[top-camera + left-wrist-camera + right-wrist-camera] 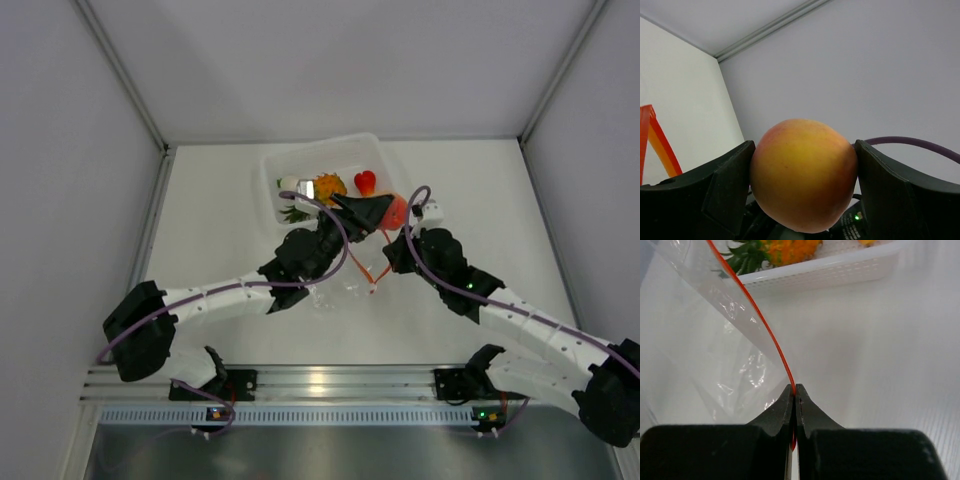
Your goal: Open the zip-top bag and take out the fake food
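Left pincer (372,211) clamps peach-coloured fruit (802,172); right pincer (794,395) pinches zip-top bag (715,350) above white table (480,200), grey walls (330,60) around.

At least five toys (330,187), one bag (705,350), one tray (840,272)

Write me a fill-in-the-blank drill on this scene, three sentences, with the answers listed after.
The left gripper holds the peach-coloured fruit between its two ____.
The right gripper is ____ on the zip-top bag's red-orange zip strip.
The orange toy with green leaves in the tray is a ____.
Missing words: jaws; shut; pineapple.
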Robot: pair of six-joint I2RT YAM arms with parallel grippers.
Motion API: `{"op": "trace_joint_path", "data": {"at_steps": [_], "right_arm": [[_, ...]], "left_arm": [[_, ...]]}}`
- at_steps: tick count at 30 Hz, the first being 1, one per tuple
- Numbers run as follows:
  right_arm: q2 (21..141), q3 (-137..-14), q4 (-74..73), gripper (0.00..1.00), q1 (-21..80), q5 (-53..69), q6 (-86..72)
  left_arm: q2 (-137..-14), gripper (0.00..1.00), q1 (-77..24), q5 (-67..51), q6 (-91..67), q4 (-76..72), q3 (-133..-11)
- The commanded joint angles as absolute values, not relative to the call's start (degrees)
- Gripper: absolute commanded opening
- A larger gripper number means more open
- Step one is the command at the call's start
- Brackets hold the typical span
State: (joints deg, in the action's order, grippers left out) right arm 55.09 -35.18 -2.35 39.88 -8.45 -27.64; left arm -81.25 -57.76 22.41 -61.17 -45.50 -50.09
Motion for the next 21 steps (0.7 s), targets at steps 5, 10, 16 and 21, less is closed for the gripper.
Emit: {"op": "trace_joint_path", "data": {"at_steps": [5,10,16,21], "right_arm": [[56.43,-35.42,-3.16,0.0,35.07,-19.68,-29.44],[52.48,-34.19,-6.94,0.0,31.82,-21.88,-29.53],[44.76,-33.84,-13.34,0.0,28.66,-24.17,-28.04],[37.8,-36.03,-20.29,0.0,27.77,-27.67,-26.37]], "left_arm": [[-75.59,0.0,-55.99,19.06,-58.28,-46.51,-53.78],[-74.35,0.0,-54.06,26.89,-48.88,-35.43,-58.44],[-81.19,0.0,-47.39,26.2,-46.15,-19.71,-70.45],[-88.93,0.0,-42.37,27.06,-40.79,-11.88,-80.58]]}}
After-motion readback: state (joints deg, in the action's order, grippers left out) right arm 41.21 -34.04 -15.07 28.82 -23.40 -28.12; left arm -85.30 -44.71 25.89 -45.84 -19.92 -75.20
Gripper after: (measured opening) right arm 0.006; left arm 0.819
